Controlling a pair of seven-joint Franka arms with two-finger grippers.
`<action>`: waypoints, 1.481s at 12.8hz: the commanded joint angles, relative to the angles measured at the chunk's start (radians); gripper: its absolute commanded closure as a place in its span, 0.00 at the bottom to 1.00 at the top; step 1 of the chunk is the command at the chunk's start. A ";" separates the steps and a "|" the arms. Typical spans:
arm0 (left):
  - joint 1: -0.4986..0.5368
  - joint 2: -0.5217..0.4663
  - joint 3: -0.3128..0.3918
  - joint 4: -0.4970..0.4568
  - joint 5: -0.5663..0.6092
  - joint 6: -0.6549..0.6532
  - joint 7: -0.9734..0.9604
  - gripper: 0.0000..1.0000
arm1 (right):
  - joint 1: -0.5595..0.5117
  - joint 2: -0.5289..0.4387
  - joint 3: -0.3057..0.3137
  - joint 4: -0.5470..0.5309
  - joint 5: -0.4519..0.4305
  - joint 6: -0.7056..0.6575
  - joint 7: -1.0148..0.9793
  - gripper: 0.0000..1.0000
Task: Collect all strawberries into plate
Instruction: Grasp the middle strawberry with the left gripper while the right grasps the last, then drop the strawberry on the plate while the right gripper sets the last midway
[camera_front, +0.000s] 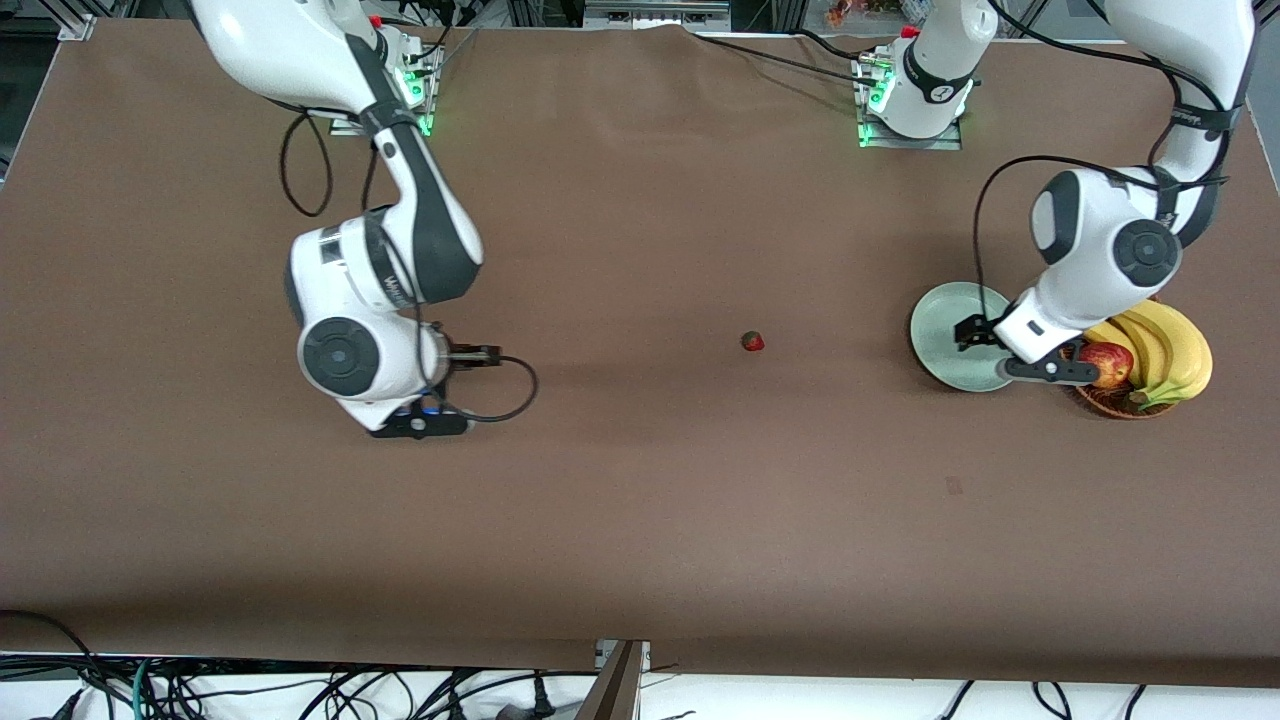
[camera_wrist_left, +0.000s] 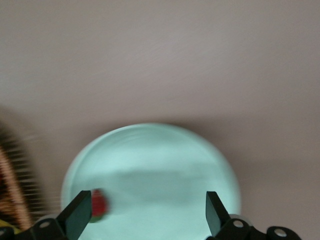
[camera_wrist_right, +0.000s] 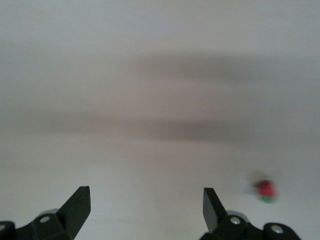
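Note:
The mint-green plate (camera_front: 945, 335) lies toward the left arm's end of the table, next to the fruit basket. My left gripper (camera_front: 1035, 365) hangs over it, open; the left wrist view shows the left gripper (camera_wrist_left: 146, 200) open above the plate (camera_wrist_left: 165, 155), with one strawberry (camera_wrist_left: 99, 205) in the plate close to one fingertip. A second strawberry (camera_front: 753, 342) lies on the bare table near the middle. My right gripper (camera_front: 425, 415) is open and empty (camera_wrist_right: 145, 200) over the table toward the right arm's end. A third strawberry shows at the lower right of the right wrist view.
A brown wicker basket (camera_front: 1120, 400) with bananas (camera_front: 1165, 350) and a red apple (camera_front: 1105, 362) stands just beside the plate, and its rim shows in the left wrist view (camera_wrist_left: 10, 190). Brown cloth (camera_front: 640, 500) covers the table.

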 joint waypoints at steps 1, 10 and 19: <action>-0.013 0.003 -0.133 0.049 -0.028 -0.032 -0.221 0.00 | 0.014 -0.207 -0.060 -0.389 -0.038 0.185 -0.143 0.01; -0.188 0.193 -0.315 0.212 0.058 -0.006 -0.774 0.00 | 0.008 -0.335 -0.196 -0.967 0.030 0.657 -0.391 0.03; -0.236 0.331 -0.316 0.223 0.187 0.080 -0.984 0.19 | 0.007 -0.274 -0.189 -0.981 0.045 0.783 -0.404 0.40</action>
